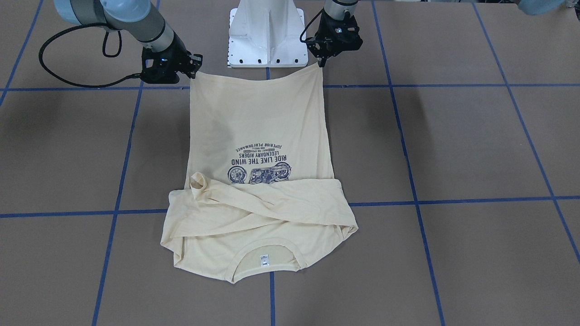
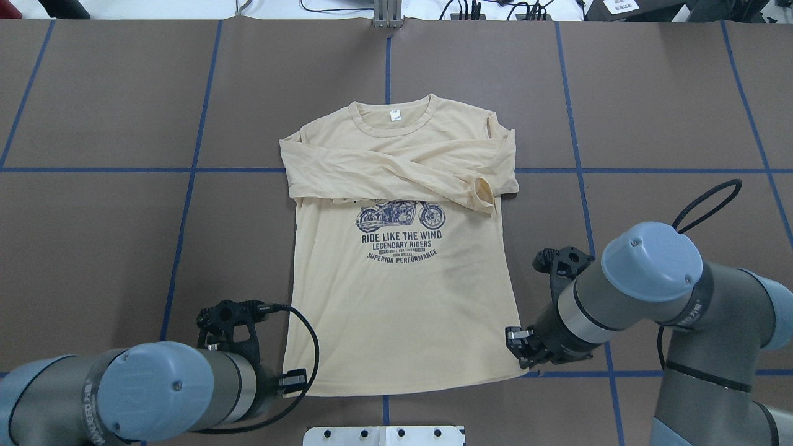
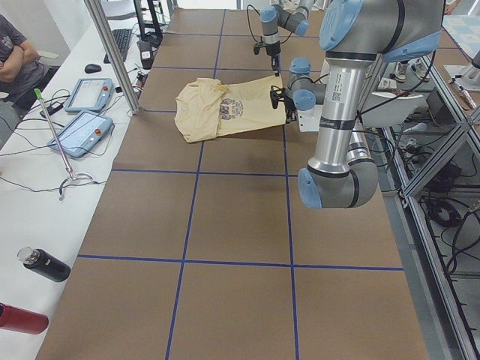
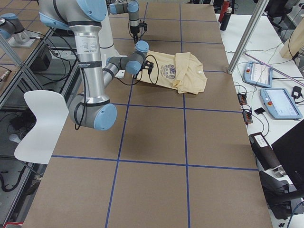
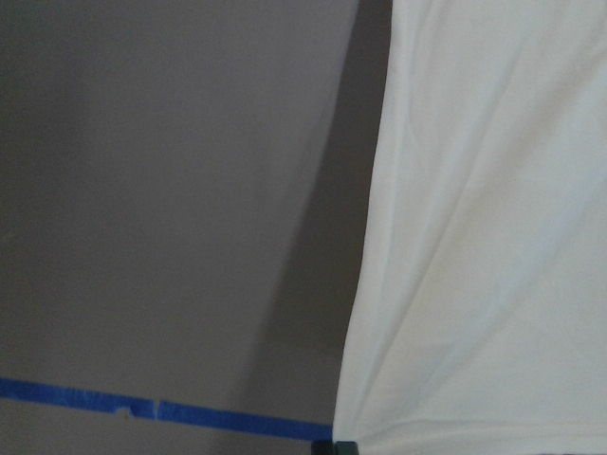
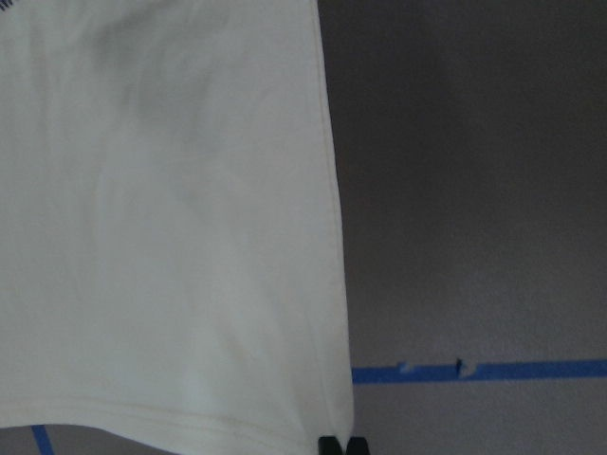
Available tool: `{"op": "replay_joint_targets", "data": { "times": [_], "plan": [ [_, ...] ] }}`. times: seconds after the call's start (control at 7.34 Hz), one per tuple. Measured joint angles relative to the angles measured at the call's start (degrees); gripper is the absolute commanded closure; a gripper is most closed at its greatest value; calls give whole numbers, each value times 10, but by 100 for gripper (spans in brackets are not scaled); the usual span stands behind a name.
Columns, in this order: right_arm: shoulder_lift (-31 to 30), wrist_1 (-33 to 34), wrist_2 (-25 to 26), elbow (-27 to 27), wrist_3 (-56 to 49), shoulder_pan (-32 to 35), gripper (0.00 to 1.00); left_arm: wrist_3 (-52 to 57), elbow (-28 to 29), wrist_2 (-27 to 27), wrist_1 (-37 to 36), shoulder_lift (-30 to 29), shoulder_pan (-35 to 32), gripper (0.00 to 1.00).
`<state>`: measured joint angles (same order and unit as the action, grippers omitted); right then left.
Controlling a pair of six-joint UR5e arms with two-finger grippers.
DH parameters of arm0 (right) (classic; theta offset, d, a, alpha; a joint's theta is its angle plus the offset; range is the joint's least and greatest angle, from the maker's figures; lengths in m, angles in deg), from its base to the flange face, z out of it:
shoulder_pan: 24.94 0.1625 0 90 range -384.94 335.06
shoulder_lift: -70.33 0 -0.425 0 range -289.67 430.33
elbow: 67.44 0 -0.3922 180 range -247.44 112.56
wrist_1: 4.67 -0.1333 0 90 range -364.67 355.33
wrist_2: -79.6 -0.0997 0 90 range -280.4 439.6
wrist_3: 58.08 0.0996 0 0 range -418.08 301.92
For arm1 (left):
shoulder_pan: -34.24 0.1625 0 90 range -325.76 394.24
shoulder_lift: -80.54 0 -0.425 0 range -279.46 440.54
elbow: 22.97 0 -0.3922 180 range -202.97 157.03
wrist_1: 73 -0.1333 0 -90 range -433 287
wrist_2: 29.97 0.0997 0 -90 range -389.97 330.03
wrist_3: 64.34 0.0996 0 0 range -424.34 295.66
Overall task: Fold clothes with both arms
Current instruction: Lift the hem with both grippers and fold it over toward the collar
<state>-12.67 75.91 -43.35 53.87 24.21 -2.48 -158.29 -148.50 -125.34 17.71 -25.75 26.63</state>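
I see the cream long-sleeved shirt (image 1: 258,117) lying print-up on the brown table (image 1: 453,145), sleeves (image 1: 253,203) crossed over its chest and collar (image 1: 235,267) away from the white base (image 1: 267,31). My left gripper (image 1: 322,63) and right gripper (image 1: 195,72) each pinch a hem corner, fingers pressed together on the fabric.

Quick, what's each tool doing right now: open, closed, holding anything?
Left tool: closed on one hem corner of the shirt.
Right tool: closed on the other hem corner.
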Motion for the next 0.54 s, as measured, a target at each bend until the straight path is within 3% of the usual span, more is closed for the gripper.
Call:
{"op": "replay_joint_targets", "data": {
  "times": [0.27,0.54],
  "plan": [
    [-28,-1,-19,21,-1,-24,100,-20,-39,-1,-25,0,36,100],
    [-3,-1,-17,12,-23,20,100,-16,-78,-14,-78,-4,10,100]
  ]
}}
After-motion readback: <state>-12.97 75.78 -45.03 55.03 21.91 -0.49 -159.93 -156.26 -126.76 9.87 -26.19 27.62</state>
